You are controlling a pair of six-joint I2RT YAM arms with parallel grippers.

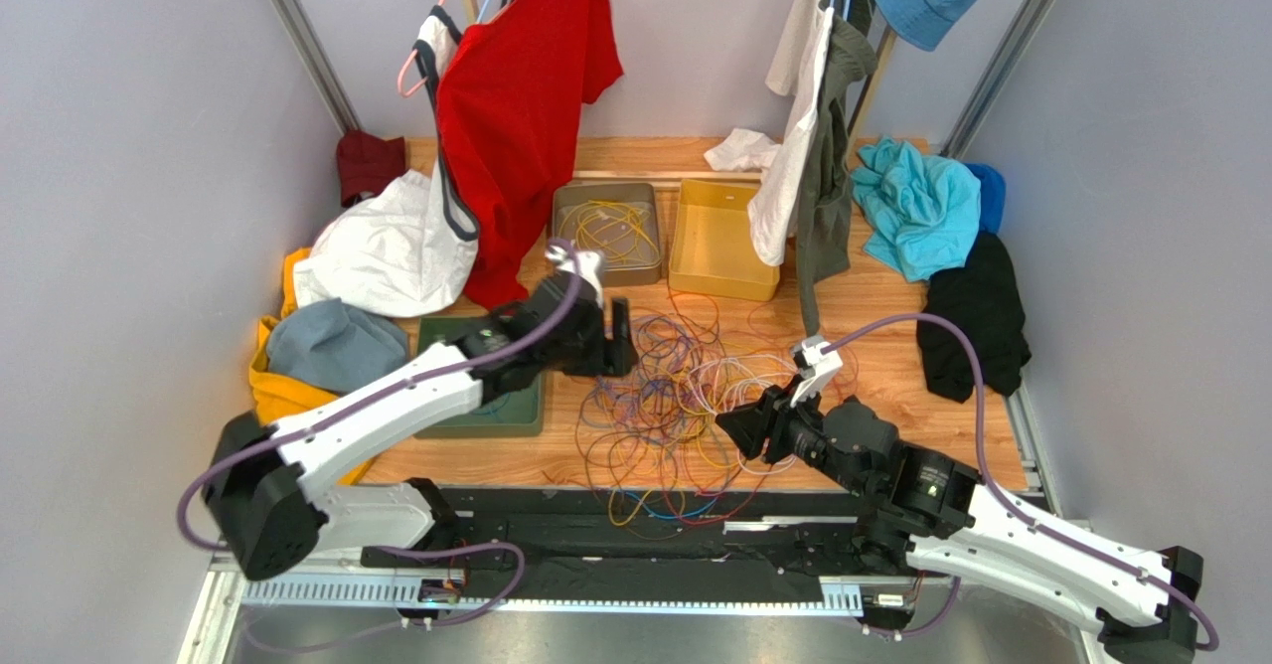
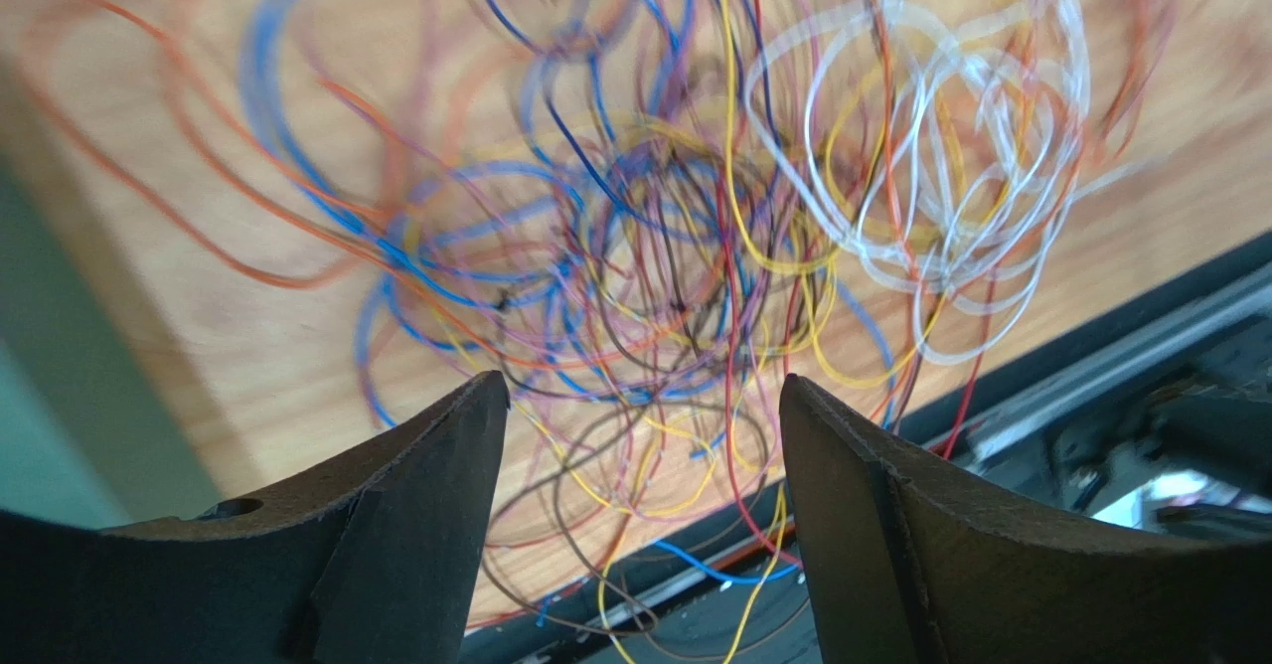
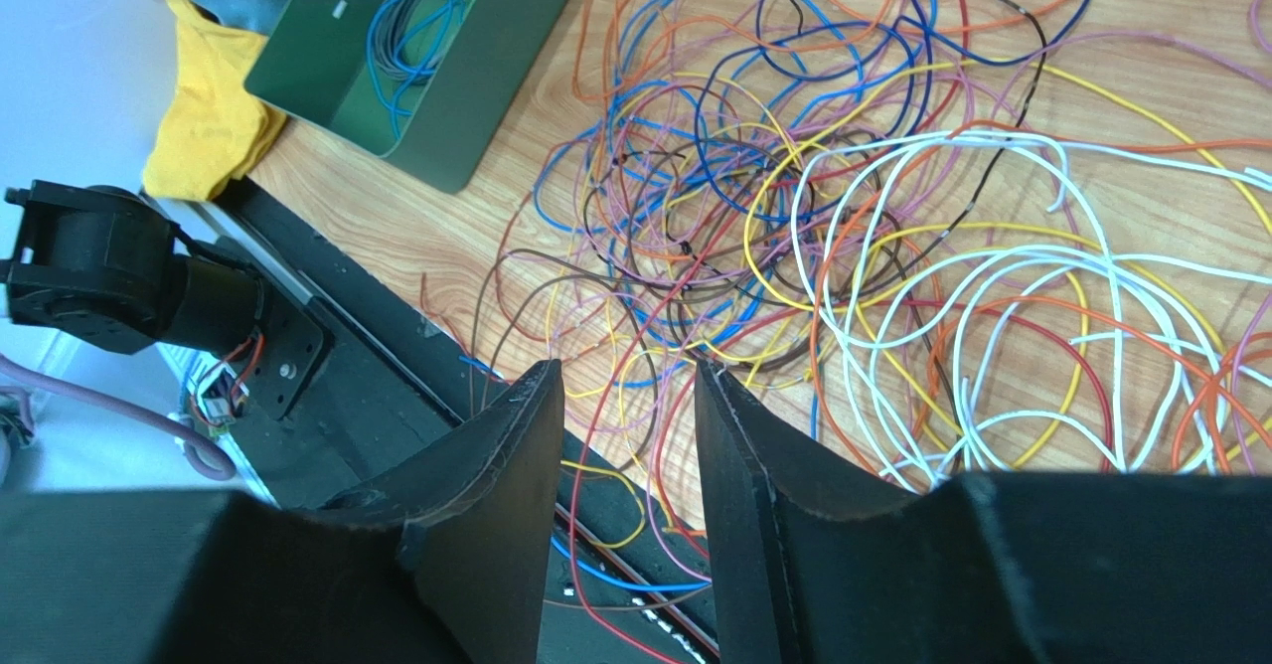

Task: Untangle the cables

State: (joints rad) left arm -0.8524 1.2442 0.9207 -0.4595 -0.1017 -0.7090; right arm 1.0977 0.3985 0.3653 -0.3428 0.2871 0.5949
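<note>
The cables (image 1: 680,396) lie in a loose tangled pile on the wooden table, in yellow, orange, blue, purple, red, brown and white; a few strands hang over the near edge. My left gripper (image 1: 617,345) hovers over the pile's left side. In the left wrist view it (image 2: 642,384) is wide open and empty, with the blurred cables (image 2: 672,232) below. My right gripper (image 1: 736,429) is at the pile's right side. In the right wrist view it (image 3: 627,369) is open with a narrower gap and holds nothing; the cables (image 3: 836,202), with white loops on the right, lie beyond its tips.
A green tray (image 1: 448,423) with blue wire (image 3: 403,31) sits left of the pile. A grey bin (image 1: 645,269) of yellow wire and a yellow bin (image 1: 723,239) stand behind it. Clothes hang and lie around: red shirt (image 1: 523,83), white cloth (image 1: 381,254), teal cloth (image 1: 918,202), black cloth (image 1: 974,314). A black rail (image 1: 657,523) runs along the near edge.
</note>
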